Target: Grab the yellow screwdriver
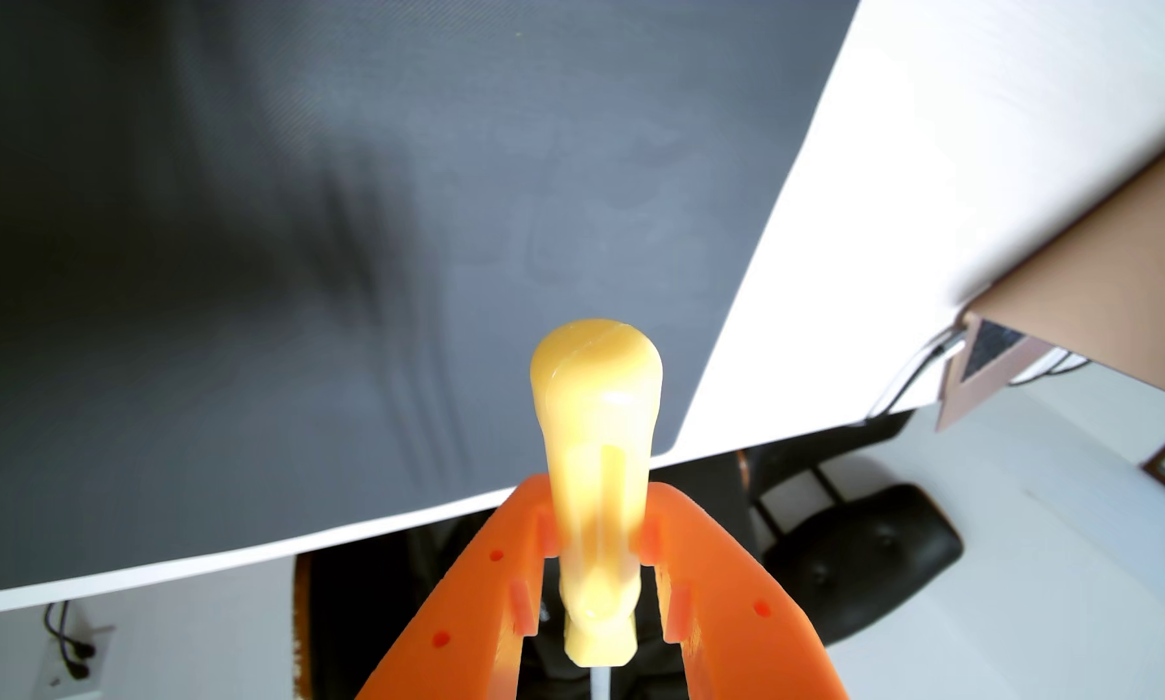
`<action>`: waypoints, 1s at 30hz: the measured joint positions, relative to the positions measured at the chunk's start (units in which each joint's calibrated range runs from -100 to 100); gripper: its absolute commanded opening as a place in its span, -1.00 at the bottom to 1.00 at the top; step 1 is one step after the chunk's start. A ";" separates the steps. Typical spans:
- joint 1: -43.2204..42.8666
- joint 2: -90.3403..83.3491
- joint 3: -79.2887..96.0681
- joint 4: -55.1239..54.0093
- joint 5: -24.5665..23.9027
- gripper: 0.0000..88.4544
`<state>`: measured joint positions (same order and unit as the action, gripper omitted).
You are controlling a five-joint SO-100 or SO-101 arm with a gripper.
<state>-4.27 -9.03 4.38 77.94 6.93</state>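
Item: yellow screwdriver (596, 471), translucent handle, seen in the wrist view held between the two orange fingers (492, 592) of the gripper (596, 521), handle butt pointing away from the camera and a pale shaft end just visible at the bottom edge. Gripper condition: closed on the handle's narrower section, fingers touching it on both sides. Position: lifted clear of the grey mat (296, 235), which lies on a white table (869, 202); the tool sits over the table's front edge, with floor, a black chair (862, 558) and a wall socket with cables (71, 649) beyond. A brown laptop (1105, 269) stands at the right. Risks, as judged: the handle is smooth and tapered, so it may slide lengthwise through the fingers if pressure eases; the contact area looks short, so the tool may pivot or droop; a drop from here would probably land it off the table, on the floor. How firm the grip is cannot be told.
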 measured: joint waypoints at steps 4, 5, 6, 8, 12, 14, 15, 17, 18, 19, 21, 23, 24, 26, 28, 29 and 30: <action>0.00 -2.88 0.00 0.17 0.00 -0.98; -0.07 -3.65 0.00 0.70 0.00 -0.98; -0.07 -4.24 0.00 0.96 0.00 -0.98; -0.67 -5.68 0.00 1.74 0.00 -0.98; -1.57 -8.48 0.00 3.66 -0.26 -0.98; -1.35 -9.75 0.00 4.80 -0.26 -0.98; -1.65 -10.43 0.00 5.32 -0.26 -0.98; -2.62 -11.70 0.00 6.02 -0.26 -0.98; -2.70 -12.29 0.00 6.19 -0.26 -0.98; -2.62 -12.97 0.18 6.28 -0.26 -0.98; -2.40 -13.73 0.18 6.36 -0.26 -0.98; -2.62 -14.16 0.18 6.36 -0.26 -0.98; -2.77 -14.33 0.18 6.36 -0.26 -0.98; -2.77 -14.41 0.18 6.36 -0.26 -0.98; -2.70 -14.41 0.18 6.36 -0.26 -0.98; -2.70 -14.41 0.18 6.36 -0.26 -0.98; -2.77 -14.41 0.18 6.36 -0.26 -0.97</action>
<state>-7.04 -23.44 4.56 84.31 6.67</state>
